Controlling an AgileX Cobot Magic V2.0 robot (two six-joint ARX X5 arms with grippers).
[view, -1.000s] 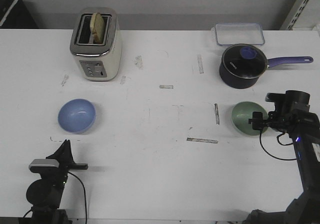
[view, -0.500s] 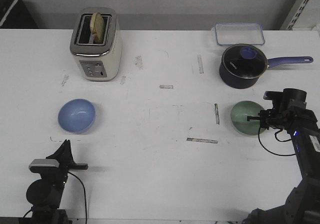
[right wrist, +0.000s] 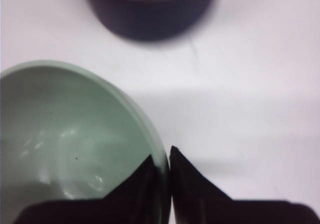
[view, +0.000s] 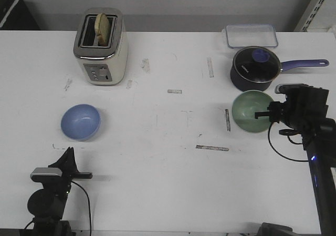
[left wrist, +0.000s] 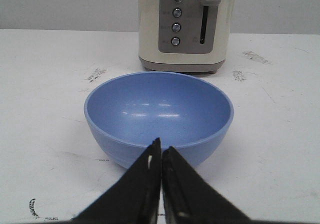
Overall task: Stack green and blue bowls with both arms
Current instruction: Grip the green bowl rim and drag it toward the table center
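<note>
- Right hand [right wrist: 162, 176] pinches the rim of the green bowl [view: 252, 111], one finger inside, one outside; bowl tilted, raised beside the dark saucepan [view: 255, 69].
- Blue bowl [view: 80, 122] sits upright on the white desk [view: 168, 183], left side, in front of the cream toaster [view: 101, 47].
- Left hand [left wrist: 161, 156] low at the near desk edge, fingers pressed together on nothing, tips just short of the blue bowl.
</note>
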